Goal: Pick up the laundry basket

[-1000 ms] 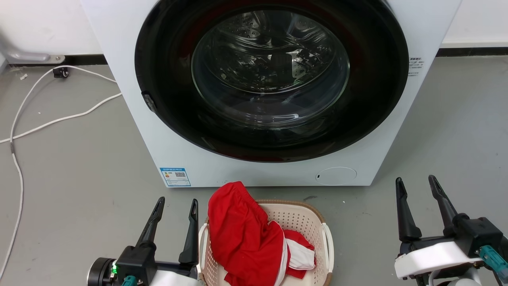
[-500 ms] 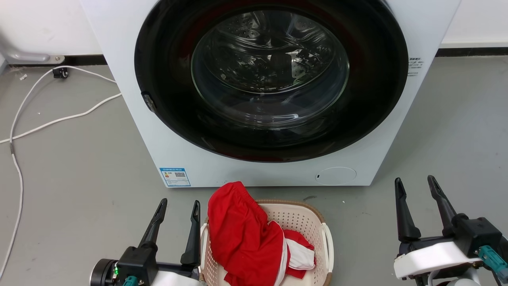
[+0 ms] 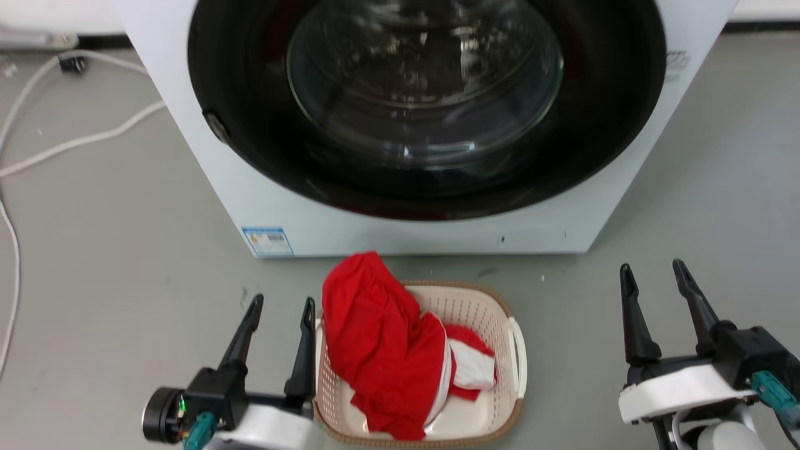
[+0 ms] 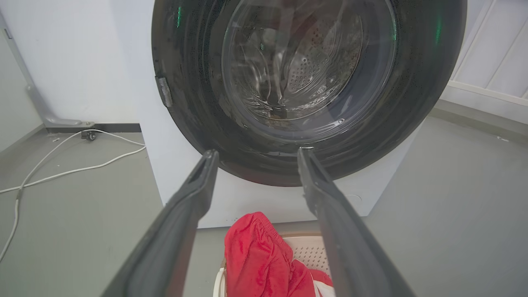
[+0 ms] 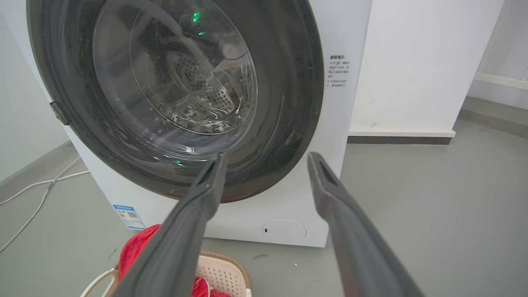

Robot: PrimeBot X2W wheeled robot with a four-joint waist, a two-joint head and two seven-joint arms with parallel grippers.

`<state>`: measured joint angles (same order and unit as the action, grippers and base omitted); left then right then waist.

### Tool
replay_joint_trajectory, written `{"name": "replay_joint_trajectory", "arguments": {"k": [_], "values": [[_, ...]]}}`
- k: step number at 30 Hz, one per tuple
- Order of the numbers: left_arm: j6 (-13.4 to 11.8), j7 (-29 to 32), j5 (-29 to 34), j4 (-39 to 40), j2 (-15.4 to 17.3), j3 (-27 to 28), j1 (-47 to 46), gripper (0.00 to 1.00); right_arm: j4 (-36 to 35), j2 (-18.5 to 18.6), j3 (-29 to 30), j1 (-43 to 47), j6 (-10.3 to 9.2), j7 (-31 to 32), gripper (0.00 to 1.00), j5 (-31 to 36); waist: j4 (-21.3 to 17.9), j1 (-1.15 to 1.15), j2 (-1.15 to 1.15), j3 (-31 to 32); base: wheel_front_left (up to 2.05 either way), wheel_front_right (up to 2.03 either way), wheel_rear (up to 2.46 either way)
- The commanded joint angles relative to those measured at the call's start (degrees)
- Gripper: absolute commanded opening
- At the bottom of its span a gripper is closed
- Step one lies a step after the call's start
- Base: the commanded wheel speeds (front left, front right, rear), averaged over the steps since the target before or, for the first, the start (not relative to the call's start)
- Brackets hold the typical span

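Note:
The cream laundry basket with a brown rim and white side handles sits on the grey floor just in front of the washer. A red and white garment fills its left half and hangs over the rim. My left gripper stands open right beside the basket's left handle, with nothing between its fingers. Well to the right of the basket, my right gripper is open too and empty. The basket's far rim peeks out low in the left wrist view, and its corner in the right wrist view.
A white front-loading washer with a big dark round door stands close behind the basket. White cables trail over the floor at the left. Bare grey floor lies to the right of the washer.
The head camera has tipped down and nearer, so the basket now shows whole. My left gripper sits slightly closer to the basket's left handle. The right gripper has moved down slightly.

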<state>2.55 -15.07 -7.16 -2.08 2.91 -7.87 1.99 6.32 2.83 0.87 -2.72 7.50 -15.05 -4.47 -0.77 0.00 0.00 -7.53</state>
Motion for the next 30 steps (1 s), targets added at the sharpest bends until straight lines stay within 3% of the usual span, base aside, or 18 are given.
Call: {"name": "replay_joint_trajectory", "arguments": {"k": [1,8,15,24,30], "values": [[0.36,-0.16,0.16,-0.53,-0.04,0.39,-1.73,1.0,0.36,0.09,-0.05,-1.44,-0.02,-0.17,1.0,0.59,-0.16,0.0,0.0,-3.8,0.0,0.0,0.0],[1.82,-0.15,1.24,-6.29,-0.03,3.04,-8.91,1.0,2.68,0.08,-0.05,-6.79,-0.02,1.3,1.0,1.72,-0.38,0.0,0.0,-13.65,0.0,0.0,0.0],[3.31,-0.16,1.84,-16.95,1.34,4.93,-18.51,1.0,7.93,0.07,-1.04,-13.92,-0.02,3.94,1.0,2.86,-0.34,0.0,0.0,-22.22,0.0,0.0,0.0],[4.55,-0.16,1.53,-34.73,3.74,3.05,-31.37,1.0,21.45,0.06,-3.11,-24.65,-0.03,11.57,1.0,1.59,-0.05,0.0,0.0,-30.13,0.0,0.0,0.0],[4.85,1.54,-0.18,-49.16,4.52,-1.11,-39.44,1.0,31.23,0.07,-4.92,-31.21,-0.03,15.55,1.0,0.34,0.12,0.0,0.0,-33.4,0.0,0.0,0.0]]}}
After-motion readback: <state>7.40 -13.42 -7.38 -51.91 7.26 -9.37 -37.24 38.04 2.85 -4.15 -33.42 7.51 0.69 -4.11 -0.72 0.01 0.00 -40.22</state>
